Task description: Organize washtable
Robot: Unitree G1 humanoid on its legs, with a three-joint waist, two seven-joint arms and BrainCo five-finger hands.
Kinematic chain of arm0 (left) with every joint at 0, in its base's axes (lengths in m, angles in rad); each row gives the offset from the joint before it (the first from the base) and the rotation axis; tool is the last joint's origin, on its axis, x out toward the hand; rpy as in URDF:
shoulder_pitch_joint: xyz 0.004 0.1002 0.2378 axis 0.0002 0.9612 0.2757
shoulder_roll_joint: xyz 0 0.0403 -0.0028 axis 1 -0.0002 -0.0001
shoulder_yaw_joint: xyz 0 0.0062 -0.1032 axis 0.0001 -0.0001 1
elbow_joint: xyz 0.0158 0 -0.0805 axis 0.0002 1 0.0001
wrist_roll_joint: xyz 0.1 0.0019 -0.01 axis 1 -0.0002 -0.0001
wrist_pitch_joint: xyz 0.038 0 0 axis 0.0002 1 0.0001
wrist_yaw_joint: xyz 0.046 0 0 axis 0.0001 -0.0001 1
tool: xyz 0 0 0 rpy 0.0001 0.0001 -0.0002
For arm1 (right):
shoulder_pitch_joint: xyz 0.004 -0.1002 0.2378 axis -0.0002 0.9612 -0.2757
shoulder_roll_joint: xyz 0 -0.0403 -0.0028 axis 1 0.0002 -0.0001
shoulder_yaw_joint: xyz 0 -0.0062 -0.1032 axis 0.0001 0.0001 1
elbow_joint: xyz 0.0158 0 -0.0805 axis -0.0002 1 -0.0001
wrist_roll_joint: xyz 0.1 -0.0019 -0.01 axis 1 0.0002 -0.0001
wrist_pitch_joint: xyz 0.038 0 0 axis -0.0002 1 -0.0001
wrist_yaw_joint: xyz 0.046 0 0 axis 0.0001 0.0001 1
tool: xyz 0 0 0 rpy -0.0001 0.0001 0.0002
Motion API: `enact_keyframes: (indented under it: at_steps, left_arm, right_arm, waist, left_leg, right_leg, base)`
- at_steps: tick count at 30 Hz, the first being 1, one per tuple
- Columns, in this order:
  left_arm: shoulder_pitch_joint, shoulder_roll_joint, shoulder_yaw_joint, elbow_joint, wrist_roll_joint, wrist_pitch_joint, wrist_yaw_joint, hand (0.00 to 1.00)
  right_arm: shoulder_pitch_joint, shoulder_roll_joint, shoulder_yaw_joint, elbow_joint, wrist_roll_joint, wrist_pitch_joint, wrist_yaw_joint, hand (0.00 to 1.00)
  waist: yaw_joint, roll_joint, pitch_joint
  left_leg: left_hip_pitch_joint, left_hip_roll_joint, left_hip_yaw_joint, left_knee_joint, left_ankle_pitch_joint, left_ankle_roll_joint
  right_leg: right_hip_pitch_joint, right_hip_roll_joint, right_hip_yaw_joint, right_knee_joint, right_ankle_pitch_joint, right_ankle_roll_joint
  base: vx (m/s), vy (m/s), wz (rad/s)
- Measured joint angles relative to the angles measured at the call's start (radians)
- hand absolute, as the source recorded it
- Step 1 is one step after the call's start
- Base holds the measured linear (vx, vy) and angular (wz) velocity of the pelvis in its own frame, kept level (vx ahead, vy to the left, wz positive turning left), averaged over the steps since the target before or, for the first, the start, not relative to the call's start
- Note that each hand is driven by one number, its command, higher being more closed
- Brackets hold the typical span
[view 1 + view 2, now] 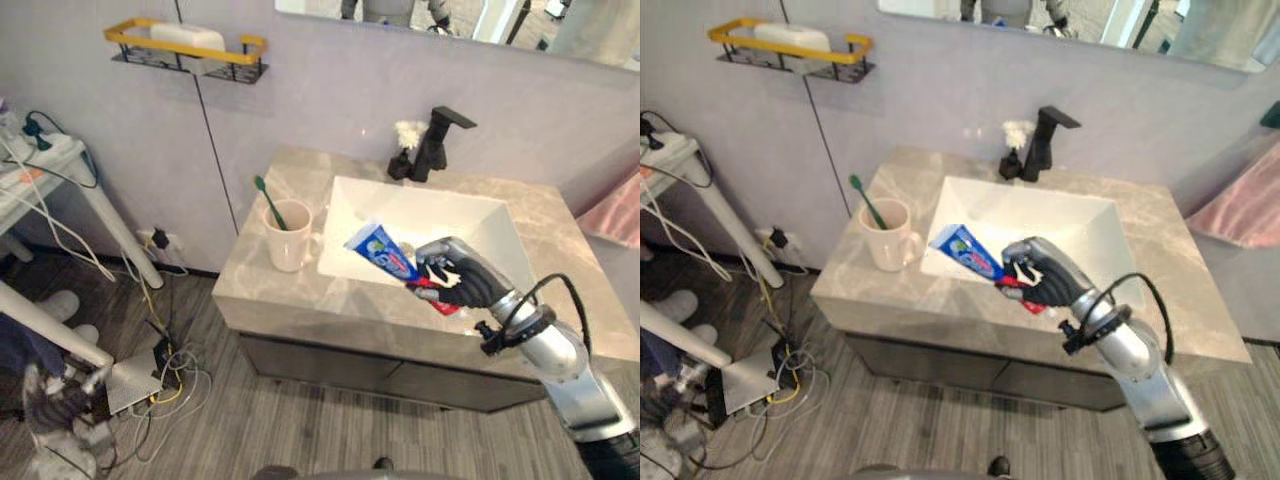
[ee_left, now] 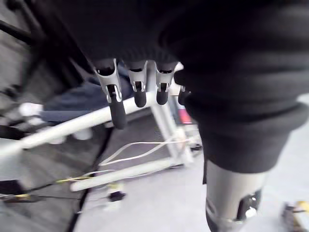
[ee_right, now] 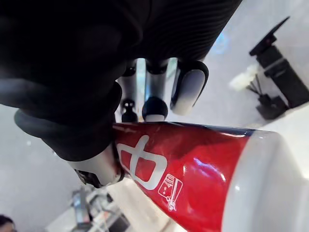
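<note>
My right hand [image 1: 462, 273] is shut on a toothpaste tube [image 1: 385, 255] with a blue upper part and a red and white lower end. It holds the tube above the front edge of the white sink basin [image 1: 440, 215], and the blue end points toward the cup. In the right wrist view the fingers [image 3: 155, 99] curl round the red part of the tube [image 3: 193, 174]. A cream cup [image 1: 287, 238] with a green toothbrush [image 1: 270, 203] in it stands on the marble counter [image 1: 260, 285], left of the basin. My left hand [image 2: 140, 92] hangs with straight fingers above the floor.
A black faucet [image 1: 435, 140] stands at the back of the basin with a small white item [image 1: 408, 133] beside it. A yellow wall shelf [image 1: 185, 48] carries a white bar. White table legs and loose cables [image 1: 150, 370] lie on the floor at the left. Pink cloth [image 1: 615, 215] hangs at the right.
</note>
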Motion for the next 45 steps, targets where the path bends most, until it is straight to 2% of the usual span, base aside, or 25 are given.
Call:
enact_keyframes:
  at_steps: [6,10,14,16,20,24,29,34,45]
  left_arm:
    - [-0.029,-0.054,-0.043,-0.272,0.065,-0.012,0.053,0.00]
    - [-0.067,-0.082,-0.139,-0.456,0.105,-0.035,0.096,0.00]
    - [-0.068,-0.087,-0.250,-0.610,0.099,-0.075,0.090,0.00]
    - [-0.068,-0.088,-0.291,-0.641,0.059,-0.094,0.069,0.00]
    - [-0.067,-0.106,-0.391,-0.663,-0.079,-0.099,0.013,0.00]
    - [-0.067,-0.117,-0.552,-0.666,-0.173,-0.098,-0.061,0.00]
    - [-0.079,-0.115,-0.690,-0.667,-0.203,-0.088,-0.102,0.00]
    - [-0.120,-0.095,-0.780,-0.667,-0.221,-0.076,-0.118,0.00]
    - [-0.180,-0.061,-0.857,-0.661,-0.232,-0.053,-0.124,0.00]
  right_arm:
    - [0.000,0.110,0.003,-0.003,0.000,0.003,-0.008,1.00]
    - [-0.004,0.191,0.026,-0.003,-0.001,0.017,-0.049,1.00]
    - [-0.016,0.235,0.060,-0.003,-0.002,0.031,-0.079,1.00]
    - [-0.023,0.251,0.075,-0.003,-0.002,0.034,-0.080,1.00]
    - [-0.037,0.283,0.111,-0.002,-0.005,0.039,-0.096,1.00]
    - [-0.079,0.319,0.158,0.010,-0.022,0.045,-0.113,1.00]
    - [-0.114,0.337,0.193,0.035,-0.041,0.063,-0.115,1.00]
    - [-0.171,0.340,0.243,0.063,-0.041,0.073,-0.136,1.00]
    - [-0.247,0.343,0.323,0.101,-0.041,0.078,-0.132,1.00]
  waist:
    - [0.004,0.020,-0.014]
    - [0.024,0.035,-0.027]
    - [0.025,0.041,-0.030]
    - [0.025,0.041,-0.030]
    - [0.025,0.040,-0.031]
    - [0.025,0.039,-0.031]
    - [0.025,0.038,-0.031]
    - [0.022,0.037,-0.031]
    - [0.011,0.027,-0.029]
  left_leg:
    - [-0.001,0.000,-0.003,0.002,0.000,0.000]
    - [-0.001,0.000,-0.008,0.004,0.000,0.000]
    - [0.006,0.000,-0.016,0.007,0.000,0.000]
    - [0.005,0.000,-0.017,0.008,0.002,-0.003]
    - [0.006,-0.002,-0.023,0.004,0.013,-0.002]
    - [0.008,-0.002,-0.031,-0.008,0.027,-0.005]
    - [0.008,-0.001,-0.032,-0.009,0.032,-0.007]
    - [0.009,0.000,-0.030,-0.009,0.033,-0.008]
    - [0.023,0.001,-0.023,-0.034,0.041,-0.007]
  right_leg:
    - [0.002,0.000,-0.003,0.000,0.000,0.000]
    - [0.005,0.001,-0.004,0.000,0.000,0.000]
    - [0.017,0.001,-0.005,0.000,0.000,0.000]
    - [0.017,0.000,-0.005,0.000,0.000,0.000]
    - [0.019,-0.001,-0.009,0.000,0.001,0.000]
    - [0.021,-0.002,-0.019,0.000,0.002,-0.003]
    - [0.022,-0.001,-0.024,0.000,0.003,-0.004]
    - [0.022,0.001,-0.022,0.000,0.004,-0.005]
    - [0.020,0.002,-0.009,0.000,0.006,-0.006]
  base:
    - [0.00,-0.006,0.01]
    - [0.00,-0.010,0.02]
    - [-0.02,-0.020,0.05]
    - [-0.02,-0.011,0.02]
    - [-0.04,-0.025,0.05]
    - [-0.05,-0.027,0.06]
    - [-0.03,-0.011,0.00]
    - [-0.01,-0.001,0.00]
    - [0.00,0.002,-0.01]
